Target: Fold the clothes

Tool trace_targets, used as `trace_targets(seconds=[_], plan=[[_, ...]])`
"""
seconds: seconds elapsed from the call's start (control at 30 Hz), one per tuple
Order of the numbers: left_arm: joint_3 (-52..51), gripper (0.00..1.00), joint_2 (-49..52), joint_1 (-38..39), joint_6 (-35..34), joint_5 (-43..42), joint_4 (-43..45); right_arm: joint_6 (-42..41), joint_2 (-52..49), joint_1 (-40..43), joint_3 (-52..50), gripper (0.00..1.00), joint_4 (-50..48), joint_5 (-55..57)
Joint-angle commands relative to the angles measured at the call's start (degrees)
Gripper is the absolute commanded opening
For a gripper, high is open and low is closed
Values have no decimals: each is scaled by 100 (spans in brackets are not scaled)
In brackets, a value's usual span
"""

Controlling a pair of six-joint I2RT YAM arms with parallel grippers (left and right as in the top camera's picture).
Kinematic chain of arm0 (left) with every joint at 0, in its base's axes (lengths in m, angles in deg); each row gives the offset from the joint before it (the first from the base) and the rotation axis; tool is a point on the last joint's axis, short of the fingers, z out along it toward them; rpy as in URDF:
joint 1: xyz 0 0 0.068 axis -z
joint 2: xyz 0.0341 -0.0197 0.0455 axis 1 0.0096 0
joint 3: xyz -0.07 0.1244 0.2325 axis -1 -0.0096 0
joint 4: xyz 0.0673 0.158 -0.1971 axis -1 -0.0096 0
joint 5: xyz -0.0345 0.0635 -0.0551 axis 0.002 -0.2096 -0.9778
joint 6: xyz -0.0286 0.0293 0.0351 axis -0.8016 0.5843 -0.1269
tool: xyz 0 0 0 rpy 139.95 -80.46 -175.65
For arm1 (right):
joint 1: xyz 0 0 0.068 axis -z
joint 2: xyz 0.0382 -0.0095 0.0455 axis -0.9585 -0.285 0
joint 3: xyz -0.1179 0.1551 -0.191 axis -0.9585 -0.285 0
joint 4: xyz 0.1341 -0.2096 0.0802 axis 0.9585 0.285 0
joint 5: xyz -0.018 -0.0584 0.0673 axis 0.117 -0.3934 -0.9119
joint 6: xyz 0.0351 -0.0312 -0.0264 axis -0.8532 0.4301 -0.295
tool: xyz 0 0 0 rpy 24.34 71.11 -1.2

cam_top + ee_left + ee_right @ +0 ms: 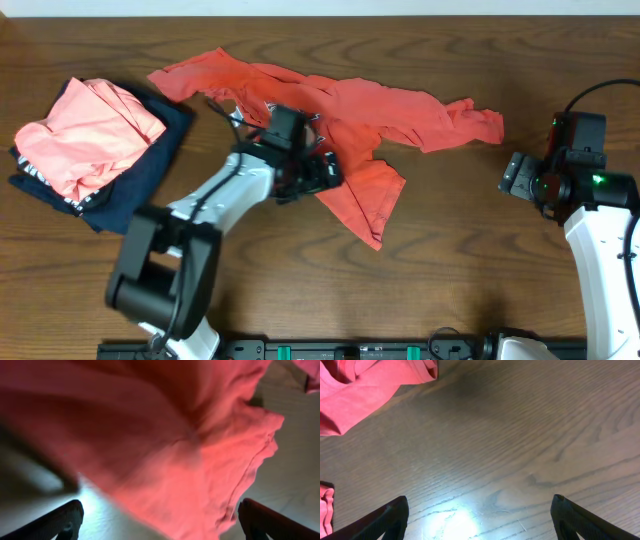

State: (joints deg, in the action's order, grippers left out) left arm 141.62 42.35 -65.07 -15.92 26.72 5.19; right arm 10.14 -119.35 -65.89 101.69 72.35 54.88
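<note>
— Shirts counted?
— One coral T-shirt, crumpled on the bench, partly hidden under the left tool, fingers spread. Right tool gaped too, beside it. Two folded garments lay left.

Overhead I look straight down on the table. My left wrist camera sits close over the T-shirt; the right, near wood, catches its edge.

Folded stack, left side.
Salmon-pink garment lies atop dark navy garment, navy edges showing below and right, on wood-grain table.
</note>
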Motion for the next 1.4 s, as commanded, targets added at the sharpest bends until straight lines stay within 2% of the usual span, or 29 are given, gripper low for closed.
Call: trace_targets(seconds=[0.0,0.13,0.37,0.57,0.63,0.67,0.73,0.77,0.9,1.07,1.1,1.13,1.17,1.2,1.27,1.37], plan=[[4,100,221,273,-157,-7,363,79,26,42,13,89,7,-42],[4,98,535,542,-271,173,660,81,26,42,13,89,9,-42],[4,81,894,754,-348,420,619,118,26,42,13,89,15,-125],[4,46,896,752,-348,420,481,118,26,42,13,89,26,-122],[4,40,896,752,-348,420,262,118,26,42,13,89,28,-122],[4,33,896,741,-345,420,118,118,26,42,13,89,28,-122],[4,11,894,693,-345,422,-166,118,26,42,13,89,28,-122],[4,6,879,645,-345,422,-317,118,26,42,13,89,28,-122],[4,6,693,214,-184,422,-1069,118,26,42,13,89,72,-118],[4,6,109,-717,107,402,-2041,118,26,42,13,89,116,-120],[4,9,-33,-879,105,382,-2175,118,26,42,13,89,114,-120],[4,25,-151,-988,105,348,-2251,118,26,42,13,89,111,-120],[4,48,-280,-1078,105,273,-2288,118,26,42,13,89,111,-120],[4,62,-387,-1121,107,216,-2286,118,26,42,13,89,111,-120],[4,74,-579,-1093,111,203,-2218,118,26,42,13,89,111,-120],[4,76,-669,-831,306,210,-1980,116,26,42,13,89,114,-122]])
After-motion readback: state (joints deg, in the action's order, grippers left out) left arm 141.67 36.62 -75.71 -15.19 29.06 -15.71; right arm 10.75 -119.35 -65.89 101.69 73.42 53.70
